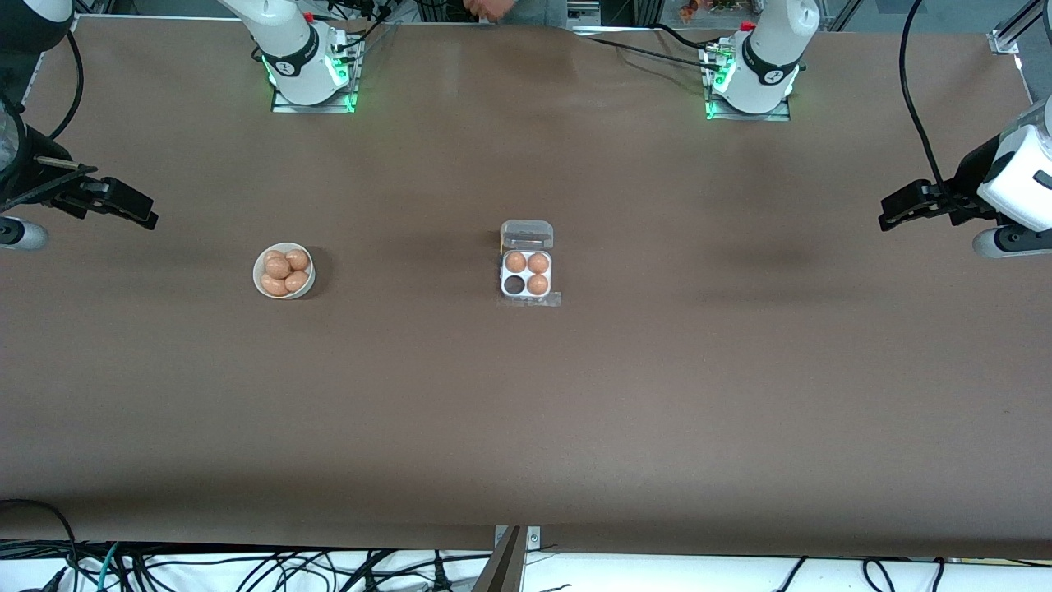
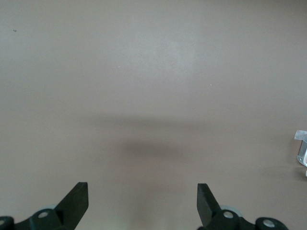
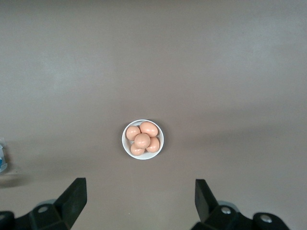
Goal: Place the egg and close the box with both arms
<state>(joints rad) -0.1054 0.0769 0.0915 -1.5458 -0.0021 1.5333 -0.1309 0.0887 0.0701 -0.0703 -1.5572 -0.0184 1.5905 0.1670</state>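
Five brown eggs heaped in a white bowl toward the right arm's end of the table, well in from every edge. Right gripper high over that end, fingers spread wide, empty. Mid-table, clear egg box, lid open, three cells filled, one vacant. Left gripper over the left arm's end, likewise spread and empty. Probably light, smooth, fragile: best pinched gently across the topmost egg.

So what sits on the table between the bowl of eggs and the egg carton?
Nothing: the front view shows only bare brown table between the white bowl of eggs and the open egg carton.
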